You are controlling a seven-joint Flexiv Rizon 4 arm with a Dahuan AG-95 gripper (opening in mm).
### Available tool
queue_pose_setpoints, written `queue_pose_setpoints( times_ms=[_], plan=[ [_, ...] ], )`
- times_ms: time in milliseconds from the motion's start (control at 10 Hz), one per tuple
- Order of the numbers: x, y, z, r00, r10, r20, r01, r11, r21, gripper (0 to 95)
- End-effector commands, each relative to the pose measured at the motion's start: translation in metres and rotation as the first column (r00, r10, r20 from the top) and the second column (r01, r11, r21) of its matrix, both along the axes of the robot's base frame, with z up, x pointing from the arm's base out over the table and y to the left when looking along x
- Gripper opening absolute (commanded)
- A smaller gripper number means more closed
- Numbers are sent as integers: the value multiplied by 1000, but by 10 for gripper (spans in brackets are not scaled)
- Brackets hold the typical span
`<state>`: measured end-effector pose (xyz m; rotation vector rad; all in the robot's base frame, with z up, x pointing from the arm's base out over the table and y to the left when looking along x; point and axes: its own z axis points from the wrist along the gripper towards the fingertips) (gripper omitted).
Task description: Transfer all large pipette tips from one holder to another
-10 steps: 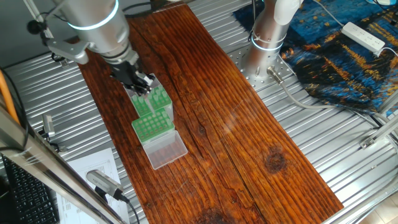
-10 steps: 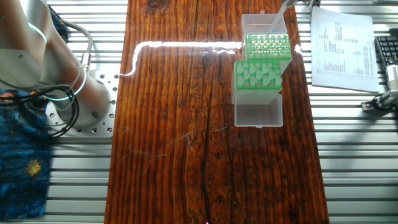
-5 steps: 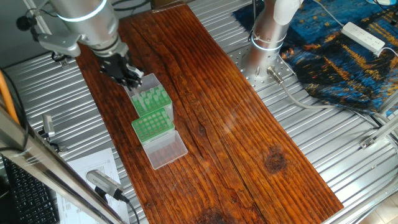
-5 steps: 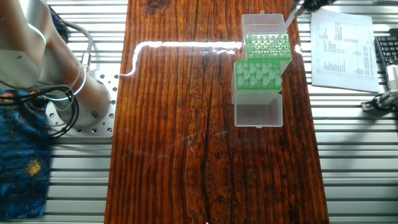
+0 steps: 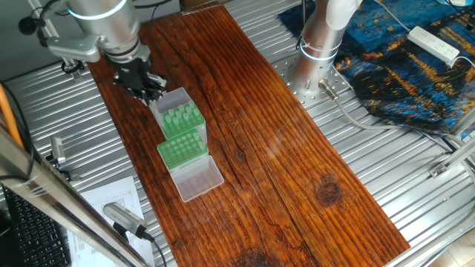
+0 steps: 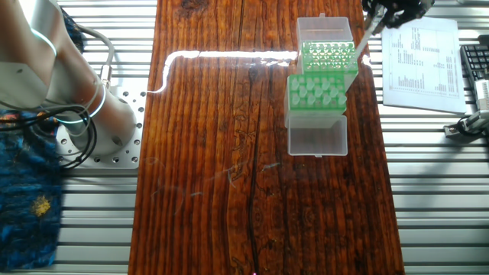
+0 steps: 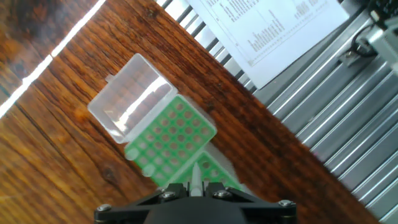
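Dark striped wooden counter [image 5: 297, 163], two green pipette racks with clear lids [image 6: 321, 80], pale-green translucent plastic tips [image 5: 182, 117] standing in one rack, black gripper [image 5: 141, 85] raised beside them, clenched on one pale tip [image 6: 365, 40].

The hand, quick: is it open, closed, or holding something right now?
Hand: closed on one pipette tip, lifted above the green rack.

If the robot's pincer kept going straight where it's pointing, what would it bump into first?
Probably the green rack with bare holes: the tip held in the pincer points at it in the hand view. Depth is unclear, so it might land at the rack's edge.
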<state>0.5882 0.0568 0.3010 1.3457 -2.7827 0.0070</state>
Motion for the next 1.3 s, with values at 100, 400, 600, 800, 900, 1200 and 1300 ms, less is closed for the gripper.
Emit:
queue_pose_setpoints(
  times_ms=[100,400,600,800,900,1200,1300],
  plan=[
    [2,-8,-5,998,64,15,-63,998,-13,0],
    [-3,-13,-8,997,70,26,-70,998,-9,0],
    [-4,-14,-9,997,73,26,-73,997,-2,0],
    [-7,-15,-10,997,70,14,-70,997,23,0],
    [-9,-15,-10,997,71,8,-71,997,28,0],
    [-10,-16,-11,997,74,-5,-74,997,27,0],
    [-12,-16,-12,997,74,-5,-74,997,28,0]
  ],
)
